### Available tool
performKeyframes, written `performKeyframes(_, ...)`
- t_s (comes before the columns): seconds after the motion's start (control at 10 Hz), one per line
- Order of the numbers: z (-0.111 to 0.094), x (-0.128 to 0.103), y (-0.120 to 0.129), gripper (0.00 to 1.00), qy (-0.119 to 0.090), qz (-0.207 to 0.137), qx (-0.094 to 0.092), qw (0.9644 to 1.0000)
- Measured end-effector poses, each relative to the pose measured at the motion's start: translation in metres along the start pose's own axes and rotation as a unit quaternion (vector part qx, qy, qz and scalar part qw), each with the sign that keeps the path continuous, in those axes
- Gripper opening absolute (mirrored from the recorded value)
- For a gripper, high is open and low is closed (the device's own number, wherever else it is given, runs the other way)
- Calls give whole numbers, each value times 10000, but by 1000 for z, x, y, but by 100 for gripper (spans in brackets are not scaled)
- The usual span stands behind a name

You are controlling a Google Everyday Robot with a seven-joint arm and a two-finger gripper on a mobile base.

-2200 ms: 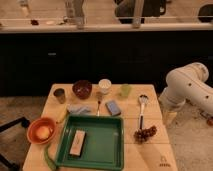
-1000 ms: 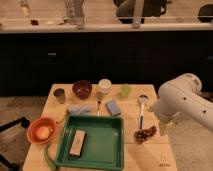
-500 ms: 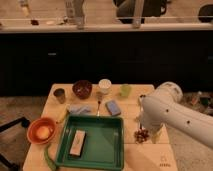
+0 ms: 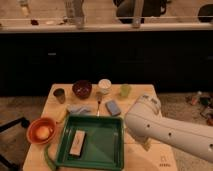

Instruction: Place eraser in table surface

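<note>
The eraser (image 4: 77, 142), a pale oblong block with a dark strip, lies in the left half of the green tray (image 4: 107, 131) at the front of the wooden table (image 4: 55, 112). My white arm (image 4: 160, 127) reaches in from the right over the table's right side. The gripper (image 4: 146, 145) hangs under the arm's near end, just right of the tray's right rim and mostly hidden by the arm. It is well to the right of the eraser and holds nothing that I can see.
Behind the tray stand a grey cup (image 4: 59, 95), a dark bowl (image 4: 82, 89), a white cup (image 4: 104, 86) and a green cup (image 4: 125, 90). A blue cloth (image 4: 79, 109) and blue sponge (image 4: 113, 107) lie nearer. An orange bowl (image 4: 41, 131) sits left.
My arm has swung in from the right edge leftward over the table. It now covers the table's right side and the things there, with its end beside the tray.
</note>
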Motion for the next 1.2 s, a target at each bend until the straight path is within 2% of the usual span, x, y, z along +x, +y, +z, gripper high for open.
performKeyframes(0.7,3,-60,-35,80,124,-537,-196,9983)
performKeyframes(1.2,5,-66,-40,80,158,-578,-281,9978)
